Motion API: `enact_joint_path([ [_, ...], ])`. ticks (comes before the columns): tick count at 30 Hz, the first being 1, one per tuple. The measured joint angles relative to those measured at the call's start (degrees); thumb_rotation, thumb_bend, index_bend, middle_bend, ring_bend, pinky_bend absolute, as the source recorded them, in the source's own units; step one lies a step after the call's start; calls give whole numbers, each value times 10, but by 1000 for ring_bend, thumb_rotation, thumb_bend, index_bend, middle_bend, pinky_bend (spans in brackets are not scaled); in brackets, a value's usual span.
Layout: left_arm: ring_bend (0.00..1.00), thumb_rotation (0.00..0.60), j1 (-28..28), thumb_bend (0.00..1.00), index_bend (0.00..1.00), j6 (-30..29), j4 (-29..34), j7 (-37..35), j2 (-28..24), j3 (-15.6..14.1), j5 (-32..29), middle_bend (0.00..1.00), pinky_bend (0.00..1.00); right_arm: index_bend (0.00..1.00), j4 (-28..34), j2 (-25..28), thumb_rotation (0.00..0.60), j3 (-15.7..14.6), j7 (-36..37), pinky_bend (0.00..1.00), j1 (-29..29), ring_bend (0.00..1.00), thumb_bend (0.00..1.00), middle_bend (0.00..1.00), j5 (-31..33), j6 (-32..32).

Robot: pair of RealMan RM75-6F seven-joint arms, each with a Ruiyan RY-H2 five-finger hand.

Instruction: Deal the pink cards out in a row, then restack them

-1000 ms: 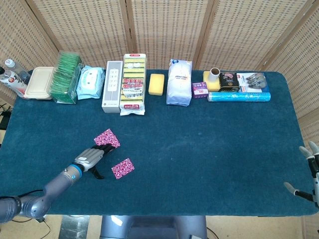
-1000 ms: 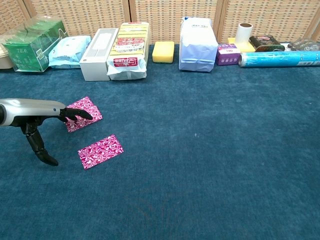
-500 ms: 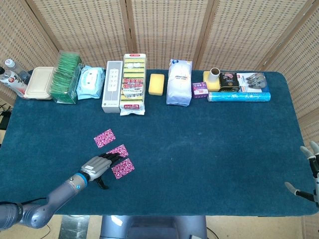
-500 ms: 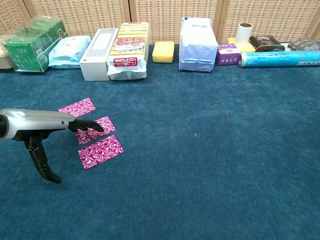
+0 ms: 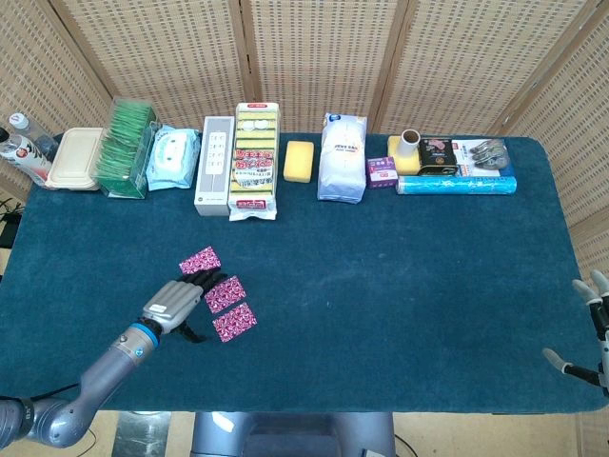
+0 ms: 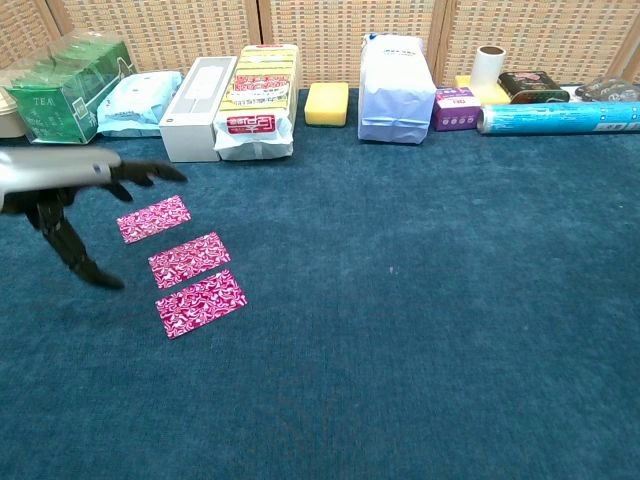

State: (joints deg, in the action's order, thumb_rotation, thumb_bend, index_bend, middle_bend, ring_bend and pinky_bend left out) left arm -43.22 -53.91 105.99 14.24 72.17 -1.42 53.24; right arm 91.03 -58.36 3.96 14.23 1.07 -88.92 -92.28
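Table [image 5: 400, 286]: a dark blue cloth is covering it, and a row of packages is standing along the far edge.
White bag [image 5: 342, 158]: standing upright in the middle of that far row, just right of a yellow sponge [image 5: 299, 160].
Left hand [image 5: 174, 303]: hovering over the near left of the table, fingers spread and holding nothing; it seems lifted clear of the cloth, though the head view cannot confirm this.
Right hand [image 5: 592, 328]: only partly showing at the right edge, fingers spread apart, holding nothing.
Pink cards [image 6: 184, 259]: three are lying face down in a slanting line, near one another but not overlapping, just right of the left hand.
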Motion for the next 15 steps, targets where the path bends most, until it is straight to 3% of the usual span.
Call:
enact_joint_path([
  [3,0,600,13,115,104,-60,-24,3,19,26,-37,0,119,94,0,1,600,0,5,0,1,0,0,0,-1,-1],
  [7,0,600,20,125,113,-114,-60,29,60,65,-126,0,119,94,0,2,600,-1,7,0,1,0,0,0,-2,-3],
  [15,0,600,5,125,116,-138,-103,114,117,130,-291,0,124,94,-2,3,600,-1,14,0,2,0,0,0,-2,-3],
])
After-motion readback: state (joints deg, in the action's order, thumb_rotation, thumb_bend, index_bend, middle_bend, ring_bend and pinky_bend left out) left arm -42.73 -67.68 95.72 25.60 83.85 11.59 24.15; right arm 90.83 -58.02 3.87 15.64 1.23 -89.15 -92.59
